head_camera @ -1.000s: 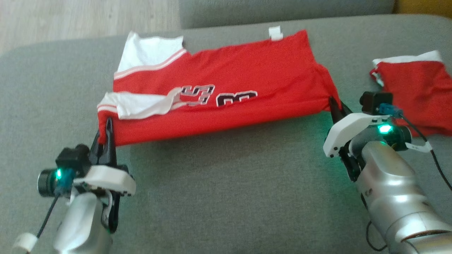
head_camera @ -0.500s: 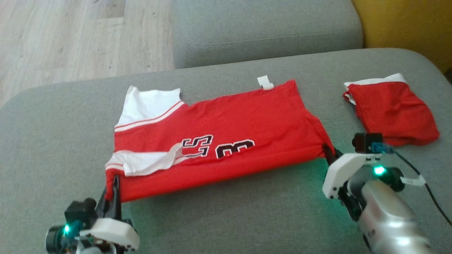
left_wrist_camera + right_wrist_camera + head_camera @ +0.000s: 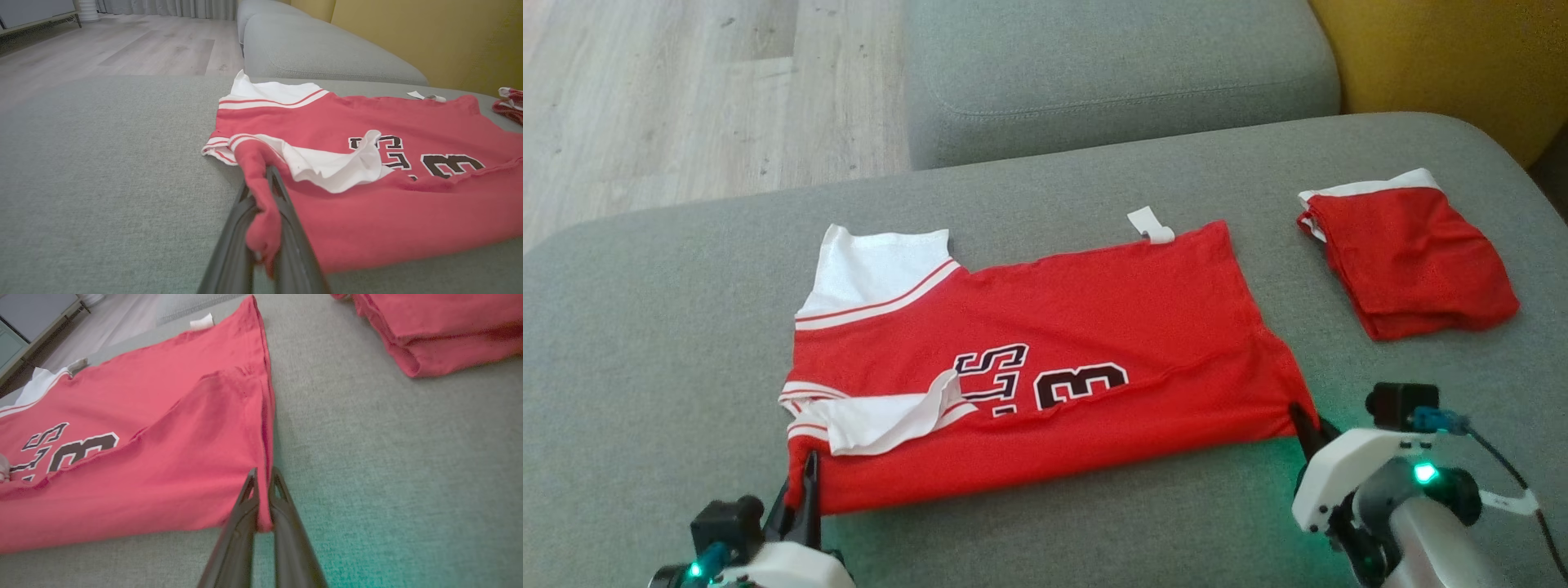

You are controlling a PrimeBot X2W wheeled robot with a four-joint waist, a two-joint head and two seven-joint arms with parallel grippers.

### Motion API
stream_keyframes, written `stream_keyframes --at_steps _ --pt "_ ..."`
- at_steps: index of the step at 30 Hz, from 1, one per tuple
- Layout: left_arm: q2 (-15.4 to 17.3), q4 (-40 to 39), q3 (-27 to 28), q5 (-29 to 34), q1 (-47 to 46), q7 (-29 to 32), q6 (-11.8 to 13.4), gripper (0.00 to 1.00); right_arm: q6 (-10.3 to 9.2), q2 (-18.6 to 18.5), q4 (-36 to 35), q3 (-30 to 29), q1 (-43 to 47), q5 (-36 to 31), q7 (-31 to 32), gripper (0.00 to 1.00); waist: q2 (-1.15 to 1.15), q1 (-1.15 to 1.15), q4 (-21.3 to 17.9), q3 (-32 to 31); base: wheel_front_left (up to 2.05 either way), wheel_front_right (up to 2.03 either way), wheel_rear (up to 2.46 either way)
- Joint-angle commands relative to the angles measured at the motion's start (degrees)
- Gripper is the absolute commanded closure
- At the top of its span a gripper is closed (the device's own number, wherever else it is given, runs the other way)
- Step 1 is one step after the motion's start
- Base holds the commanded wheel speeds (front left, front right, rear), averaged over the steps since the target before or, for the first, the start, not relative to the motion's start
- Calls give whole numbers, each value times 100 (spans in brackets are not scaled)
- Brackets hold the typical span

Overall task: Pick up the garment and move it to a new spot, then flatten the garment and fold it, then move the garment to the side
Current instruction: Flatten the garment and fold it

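A red jersey (image 3: 1045, 367) with white sleeves and black lettering lies spread across the grey sofa seat (image 3: 645, 327), folded lengthwise. My left gripper (image 3: 805, 482) is shut on the jersey's near-left corner; in the left wrist view red cloth (image 3: 261, 212) is bunched between the two dark fingers. My right gripper (image 3: 1303, 420) is shut on the near-right corner, and the right wrist view shows the hem (image 3: 263, 486) pinched between the fingers. A white sleeve (image 3: 890, 412) is flopped over the jersey's front.
A second red garment (image 3: 1409, 257), folded, lies on the seat at the far right. A grey cushion (image 3: 1111, 73) rises behind, a yellow wall or panel (image 3: 1445, 57) at the back right, and wooden floor (image 3: 686, 90) beyond the seat's left edge.
The head camera has tilted, so the whole scene sits lower in the picture. Both grippers have drawn the jersey's near edge toward me, keeping hold of the corners.
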Motion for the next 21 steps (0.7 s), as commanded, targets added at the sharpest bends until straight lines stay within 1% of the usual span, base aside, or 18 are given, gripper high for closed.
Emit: stream_keyframes --at_steps 1,2,3,8,14,17,21 --pt "85 -120 181 -13 -236 -35 18 56 19 -23 -282 5 -129 -58 -16 0 0 1 -9 11 0 0 0" --pt "87 -99 178 -4 -258 -46 40 2 19 5 -403 -59 -96 -112 0 0 0 1 -16 19 0 0 0" --pt "86 -85 188 -6 -283 -69 61 0 19 35 -531 -120 -71 -156 10 0 0 1 -25 30 0 0 0" --pt "104 -180 301 -38 -459 -298 149 0 19 150 -1272 -458 -63 -418 -96 0 0 1 -75 133 0 0 0" --pt "223 -639 440 -11 -889 -519 140 0 19 238 -2132 -856 -275 -671 -271 0 0 1 -160 415 0 0 0" --pt "348 -825 449 4 -1310 -487 54 0 19 258 -2442 -991 -514 -747 -282 0 0 1 -209 689 0 0 0" --pt "575 -891 365 33 -2106 -104 -142 0 19 240 -2637 -1077 -902 -840 -223 0 0 1 -279 1074 0 0 0"
